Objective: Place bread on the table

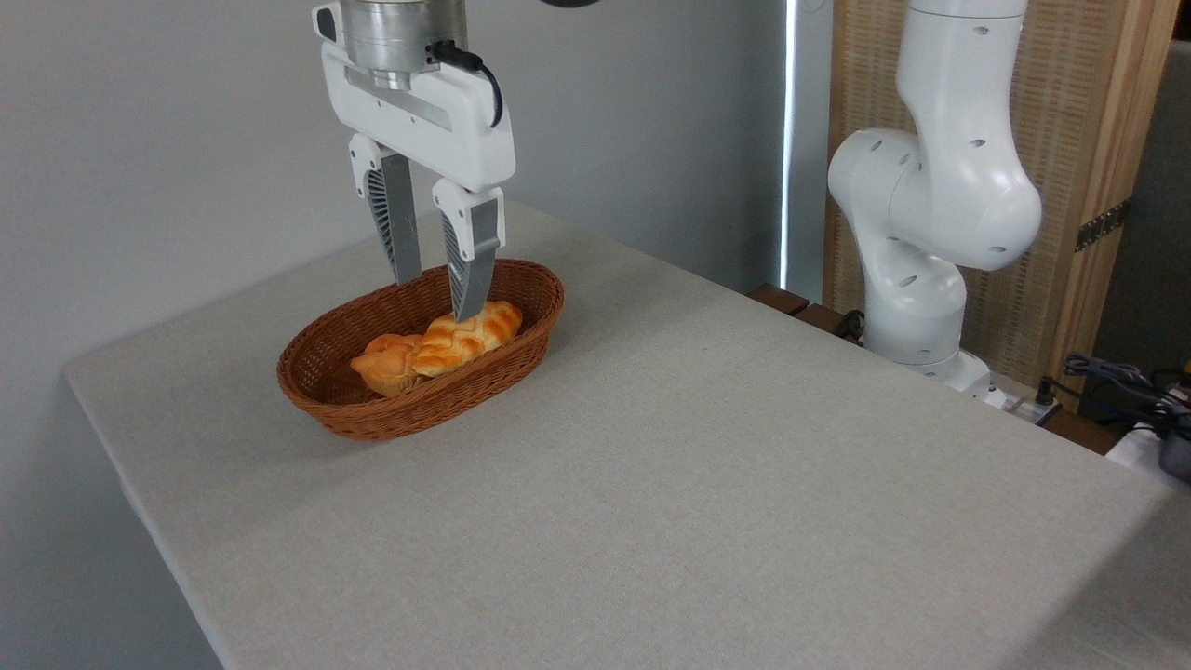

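Bread [470, 335], a braided golden loaf, lies inside the brown oval wicker basket [521, 358] beside a small round bun [386, 363]. The basket sits near the far left of the grey-beige counter [698, 484]. The gripper [437, 298] hangs over the basket, its fingers [470, 270] spread apart and holding nothing, one tip well above the loaf.

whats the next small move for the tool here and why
Probably lower further, then close. The tool is open above the wicker basket, its fingertips well above the top of the braided loaf, which still lies in the basket beside a small bun.
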Tool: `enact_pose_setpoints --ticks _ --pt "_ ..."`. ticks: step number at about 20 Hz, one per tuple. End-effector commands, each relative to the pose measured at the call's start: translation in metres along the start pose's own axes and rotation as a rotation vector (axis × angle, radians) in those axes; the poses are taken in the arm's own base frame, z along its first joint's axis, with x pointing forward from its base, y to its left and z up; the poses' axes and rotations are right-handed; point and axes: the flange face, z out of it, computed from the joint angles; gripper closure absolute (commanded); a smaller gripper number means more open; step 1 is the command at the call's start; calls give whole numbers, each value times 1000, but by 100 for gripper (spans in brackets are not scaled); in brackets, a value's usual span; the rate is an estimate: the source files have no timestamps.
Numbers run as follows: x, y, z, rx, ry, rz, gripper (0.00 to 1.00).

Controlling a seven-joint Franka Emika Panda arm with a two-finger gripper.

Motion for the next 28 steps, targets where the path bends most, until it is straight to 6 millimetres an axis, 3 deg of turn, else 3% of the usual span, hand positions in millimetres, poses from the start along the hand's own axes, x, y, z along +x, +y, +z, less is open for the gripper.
enact_pose_setpoints --ticks 1,8,14,28 --pt "11 45 27 -24 12 -97 0" --pt "13 102 87 -133 8 -139 0" --pt "12 138 120 -163 10 -108 0" --pt "2 138 156 -147 -17 -109 0"
